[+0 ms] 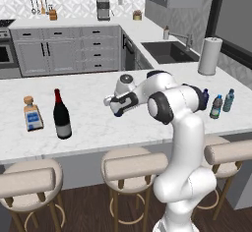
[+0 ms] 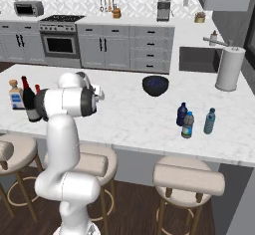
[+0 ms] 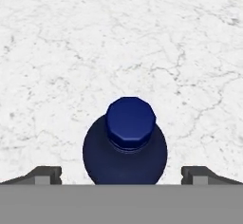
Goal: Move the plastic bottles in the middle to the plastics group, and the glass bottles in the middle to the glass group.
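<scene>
1. Left base view: the arm is folded at the elbow over the middle of the counter (image 1: 88,86), with the forearm reaching left and the gripper (image 1: 114,107) tipped down at the marble.
   - The wine bottle (image 1: 61,115) stands upright near the front edge, left of the hand. The square clear bottle (image 1: 32,114) is just beside it, further left.
   - The plastics group (image 1: 216,105) sits near the right end.
   - There is bare marble between the hand and both groups.
2. Right base view: the elbow blocks most of the wrist, and the gripper (image 2: 98,94) pokes out to its right.
   - The wine bottle (image 2: 30,102) and square clear bottle (image 2: 16,95) are at the counter's (image 2: 139,117) left end, behind the arm.
   - The plastics group (image 2: 188,121) is towards the front edge on the right, well apart from the hand.
   - A dark bowl (image 2: 155,85) sits mid-counter, nearer the back edge.
3. Hand view: this looks straight down on the dark blue bottle (image 3: 125,149), upright with its cap on, centred in the gripper (image 3: 121,175).
   - The fingers (image 3: 45,173) are spread fully wide with a gap on each side of the bottle, and they hold nothing.
   - The counter (image 3: 118,38) around the bottle is plain marble.
</scene>
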